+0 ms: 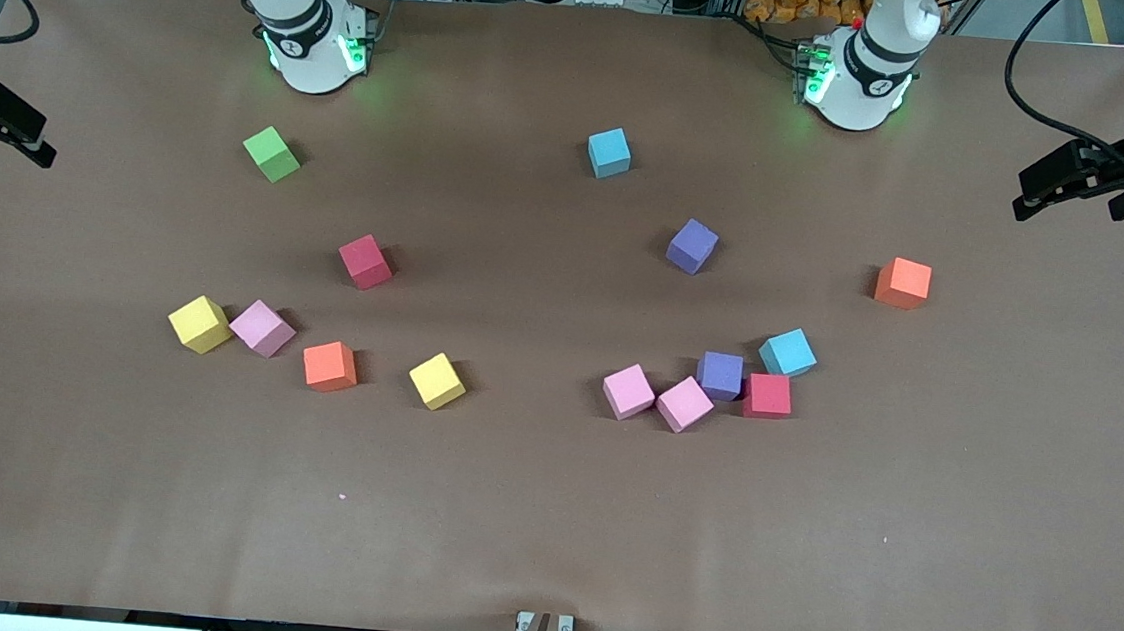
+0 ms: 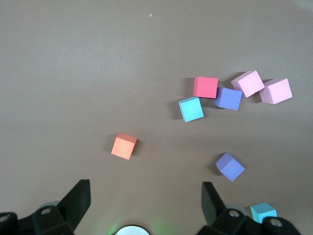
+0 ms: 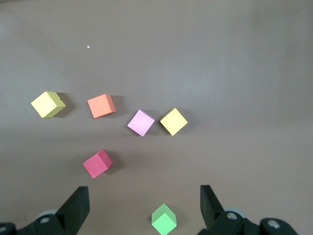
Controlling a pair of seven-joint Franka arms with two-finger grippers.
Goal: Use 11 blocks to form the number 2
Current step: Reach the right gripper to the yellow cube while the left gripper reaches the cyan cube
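Start of the digit-2 task, seen from the front camera and both wrists. We find the blocks scattered loose on the tabletop (image 1: 546, 515) with no rows laid yet, so we judge the number 2 not begun. Toward the left arm's end, a touching cluster lies nearer the front edge: two pink blocks (image 1: 628, 392), a purple block (image 1: 720, 375), a red block (image 1: 767, 395) and a light blue block (image 1: 788, 352). A second purple block (image 1: 692, 246), an orange block (image 1: 903, 283) and another light blue block (image 1: 609, 152) sit apart, closer to the robots' edge. Toward the right arm's end lie a yellow block (image 1: 199, 324) beside a pink one (image 1: 262, 328), then an orange block (image 1: 329, 365), a second yellow (image 1: 436, 381), a red (image 1: 366, 261) and the green cube (image 1: 272, 153). The left claw (image 2: 146, 196) and right claw (image 3: 144, 198) both stand wide and empty, raised over the tabletop's end edges, presumably parked to keep the blocks in clear sight. In the front view each claw is partly cut off by the frame; in the left wrist view a stray light blue block (image 2: 263, 212) is partly hidden by the left claw's finger (image 2: 212, 200)
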